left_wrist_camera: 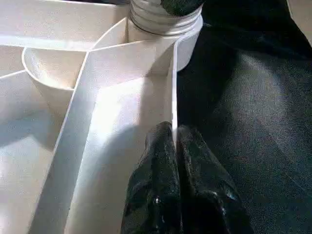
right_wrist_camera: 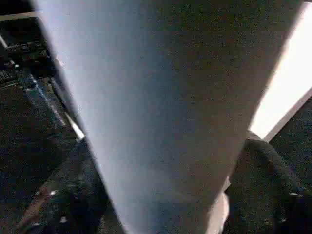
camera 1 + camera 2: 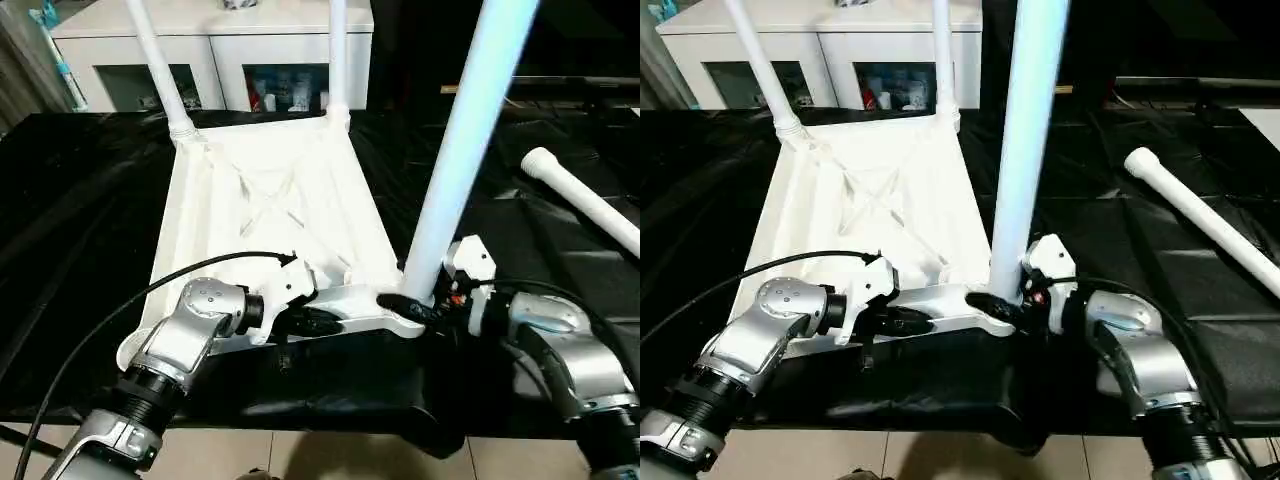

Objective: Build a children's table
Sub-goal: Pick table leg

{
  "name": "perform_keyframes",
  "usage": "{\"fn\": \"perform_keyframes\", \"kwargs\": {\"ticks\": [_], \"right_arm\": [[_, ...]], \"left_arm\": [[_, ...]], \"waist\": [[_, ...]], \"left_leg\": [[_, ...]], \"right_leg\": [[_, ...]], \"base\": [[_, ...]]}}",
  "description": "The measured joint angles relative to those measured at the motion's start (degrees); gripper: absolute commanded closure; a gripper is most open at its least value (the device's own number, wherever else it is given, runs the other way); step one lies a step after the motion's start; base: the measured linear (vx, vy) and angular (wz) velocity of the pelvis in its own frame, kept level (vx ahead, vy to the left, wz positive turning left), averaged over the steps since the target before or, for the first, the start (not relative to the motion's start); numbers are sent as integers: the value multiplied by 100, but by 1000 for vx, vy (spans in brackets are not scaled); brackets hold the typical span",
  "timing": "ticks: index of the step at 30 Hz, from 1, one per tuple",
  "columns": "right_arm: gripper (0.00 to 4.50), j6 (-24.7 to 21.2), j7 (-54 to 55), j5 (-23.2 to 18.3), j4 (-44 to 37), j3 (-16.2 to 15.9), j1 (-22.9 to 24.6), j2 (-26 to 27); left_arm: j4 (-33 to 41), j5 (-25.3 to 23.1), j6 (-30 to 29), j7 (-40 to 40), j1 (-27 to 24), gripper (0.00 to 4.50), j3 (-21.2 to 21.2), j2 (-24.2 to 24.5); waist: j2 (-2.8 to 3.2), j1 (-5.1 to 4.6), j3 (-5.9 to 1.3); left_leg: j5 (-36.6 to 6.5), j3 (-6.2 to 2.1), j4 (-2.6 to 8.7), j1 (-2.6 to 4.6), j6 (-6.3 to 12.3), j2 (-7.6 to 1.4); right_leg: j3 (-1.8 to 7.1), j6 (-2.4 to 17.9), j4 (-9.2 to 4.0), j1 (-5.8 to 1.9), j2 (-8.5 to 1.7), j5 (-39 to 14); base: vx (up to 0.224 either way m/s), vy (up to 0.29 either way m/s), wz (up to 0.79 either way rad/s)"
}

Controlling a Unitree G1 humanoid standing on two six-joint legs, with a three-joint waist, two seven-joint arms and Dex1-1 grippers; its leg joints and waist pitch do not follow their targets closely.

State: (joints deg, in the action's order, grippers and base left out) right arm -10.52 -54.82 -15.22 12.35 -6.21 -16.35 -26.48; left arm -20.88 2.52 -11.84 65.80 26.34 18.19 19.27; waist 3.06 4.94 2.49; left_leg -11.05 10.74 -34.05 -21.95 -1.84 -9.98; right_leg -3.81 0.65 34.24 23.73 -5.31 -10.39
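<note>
Left gripper pinches the upturned tabletop's near rim; right gripper clasps the upright leg at its near-right corner.

tabletop upside down | three legs upright | loose leg right

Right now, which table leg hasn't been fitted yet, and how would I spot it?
Start at the upside-down white tabletop on the black-covered bench. Look to its right: one white leg lies flat on the black sheet, apart from the tabletop. The other three legs stand upright at the tabletop's corners; this one alone lies down.
</note>
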Motion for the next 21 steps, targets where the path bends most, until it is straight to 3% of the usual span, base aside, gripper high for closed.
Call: {"fn": "perform_keyframes", "kwargs": {"ticks": [6,21], "right_arm": [[184,59,-66,-3,25,-3,1,0],[191,118,112,-88,277,89,5,274]], "left_arm": [[-2,-1,54,-11,-1,450,16,17],[-107,2,56,-31,14,450,-9,50]], "waist": [[-1,2,1],[-26,-29,-4]], "left_leg": [[0,-2,-19,-3,0,-2],[-1,-5,-56,8,-1,-7]], "right_leg": [[0,0,18,4,0,0],[4,0,64,-1,0,0]], "base": [[0,0,0],[0,0,0]]}}
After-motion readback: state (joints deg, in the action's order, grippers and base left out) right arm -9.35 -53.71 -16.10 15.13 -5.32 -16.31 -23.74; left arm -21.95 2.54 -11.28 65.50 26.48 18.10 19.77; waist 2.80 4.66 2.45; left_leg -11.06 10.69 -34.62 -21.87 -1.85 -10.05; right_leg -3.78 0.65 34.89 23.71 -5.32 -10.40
